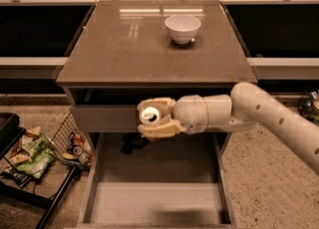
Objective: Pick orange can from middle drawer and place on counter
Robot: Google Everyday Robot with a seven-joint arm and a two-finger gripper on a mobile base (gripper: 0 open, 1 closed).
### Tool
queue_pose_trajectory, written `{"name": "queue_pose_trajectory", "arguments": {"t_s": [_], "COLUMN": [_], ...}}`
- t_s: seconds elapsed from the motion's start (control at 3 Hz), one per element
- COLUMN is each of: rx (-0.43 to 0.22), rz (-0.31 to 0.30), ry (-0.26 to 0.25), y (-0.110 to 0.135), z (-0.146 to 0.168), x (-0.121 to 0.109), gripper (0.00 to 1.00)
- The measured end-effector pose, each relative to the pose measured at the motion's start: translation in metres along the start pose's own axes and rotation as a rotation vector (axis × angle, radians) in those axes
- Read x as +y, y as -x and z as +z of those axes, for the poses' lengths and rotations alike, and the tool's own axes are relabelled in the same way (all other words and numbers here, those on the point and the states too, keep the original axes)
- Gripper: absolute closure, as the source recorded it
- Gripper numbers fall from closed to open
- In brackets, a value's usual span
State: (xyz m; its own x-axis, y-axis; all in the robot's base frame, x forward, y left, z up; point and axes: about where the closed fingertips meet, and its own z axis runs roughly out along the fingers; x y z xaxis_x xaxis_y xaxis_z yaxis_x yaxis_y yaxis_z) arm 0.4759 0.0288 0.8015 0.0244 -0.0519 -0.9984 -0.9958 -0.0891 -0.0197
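My gripper is shut on the orange can; only the can's silver top with pull tab shows between the tan fingers. I hold it in the air in front of the top drawer front, above the open middle drawer, whose pale floor lies bare below. The counter is the glossy grey-brown slab above and behind the gripper. My white arm reaches in from the right.
A white bowl stands at the back right of the counter. A wire basket with snack packets and cans sits on the floor to the left. A dark object lies at the back of the drawer opening.
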Motion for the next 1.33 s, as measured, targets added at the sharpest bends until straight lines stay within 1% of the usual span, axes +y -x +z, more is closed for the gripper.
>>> {"name": "queue_pose_trajectory", "arguments": {"t_s": [0.33,0.67,1.0,1.33], "rx": [-0.006,-0.018,-0.013,0.047], "rz": [-0.041,-0.027,0.011,0.082], "ry": [0.000,-0.029,-0.050,-0.079], "y": [0.089,0.137,0.153,0.135], "z": [-0.015,-0.010,0.021,0.071], "x": [-0.026,-0.076,-0.133,-0.189], "gripper": [1.00,1.00,1.00,1.00]}}
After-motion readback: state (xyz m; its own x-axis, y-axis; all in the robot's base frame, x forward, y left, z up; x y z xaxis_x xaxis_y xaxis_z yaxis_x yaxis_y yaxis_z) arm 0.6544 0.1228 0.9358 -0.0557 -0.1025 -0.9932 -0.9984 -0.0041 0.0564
